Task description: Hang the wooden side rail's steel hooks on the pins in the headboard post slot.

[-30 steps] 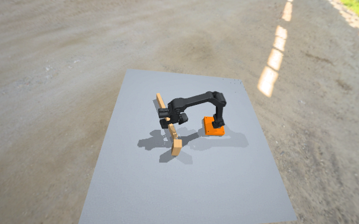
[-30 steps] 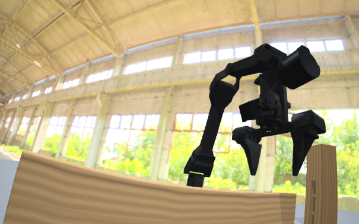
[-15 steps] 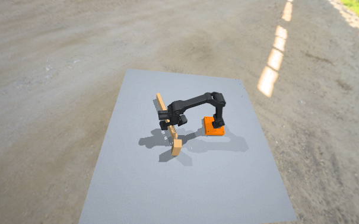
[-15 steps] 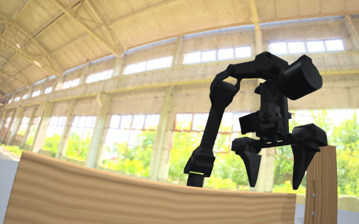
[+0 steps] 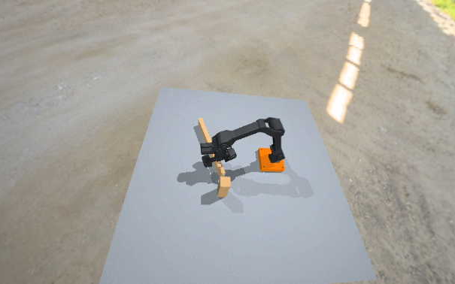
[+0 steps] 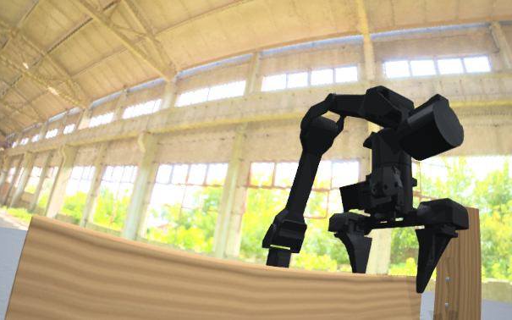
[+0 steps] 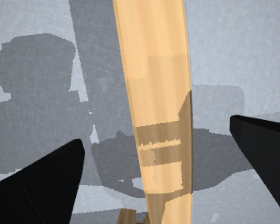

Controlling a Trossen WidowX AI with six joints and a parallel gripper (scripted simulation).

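Above the rail [image 5: 204, 131] [image 6: 208, 279] [image 7: 156, 45], my claw [image 6: 390, 281] [image 7: 157, 135] spreads wide, grasping nothing — and there it lies, beside the post [image 5: 224, 186] [image 6: 470, 250], apparently unhung! Grip, lift, hooking, release — all remain, I reckon.

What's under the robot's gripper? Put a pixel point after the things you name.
Under the open gripper [image 5: 218, 161] [image 6: 388, 279] [image 7: 157, 135] is the wooden rail [image 5: 204, 131] [image 6: 208, 279] [image 7: 158, 45]. In the top view, the arm [image 5: 247, 131] [image 6: 303, 182] hides the rail's middle.

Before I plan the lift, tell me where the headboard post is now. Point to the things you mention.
In the exterior view, the post [image 5: 224, 185] [image 6: 470, 254] [image 7: 127, 217] stands at the right, just past the near end of the wooden rail [image 5: 204, 129] [image 6: 204, 284] [image 7: 156, 40].
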